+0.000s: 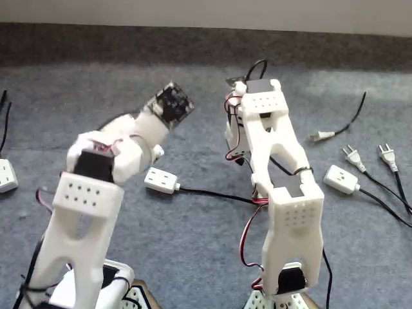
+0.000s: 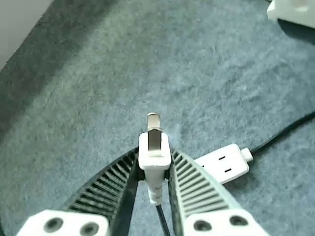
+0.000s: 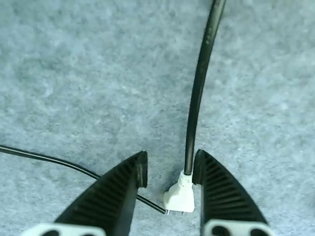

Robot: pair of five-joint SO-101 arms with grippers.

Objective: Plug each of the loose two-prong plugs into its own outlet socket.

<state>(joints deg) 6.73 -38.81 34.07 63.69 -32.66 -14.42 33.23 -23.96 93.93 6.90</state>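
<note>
Gripping the white plug (image 2: 154, 150) by the flat sides of its body, the left claw (image 2: 154, 163) holds it above the carpet (image 2: 98, 73), prongs (image 2: 153, 129) free and pointing away. I'd guess it is light, hard and smooth, with the trailing cord (image 2: 162, 222) liable to tug. A socket (image 2: 222, 164) lies near on the carpet, both slots empty. The right claw (image 3: 170, 162) stands part open astride a second plug (image 3: 179, 198) lying flat.

High view looks down, wide, over carpet (image 1: 193, 238); wrist views sit close above it; left wrist and high probably share outlet socket (image 1: 161, 180).
</note>
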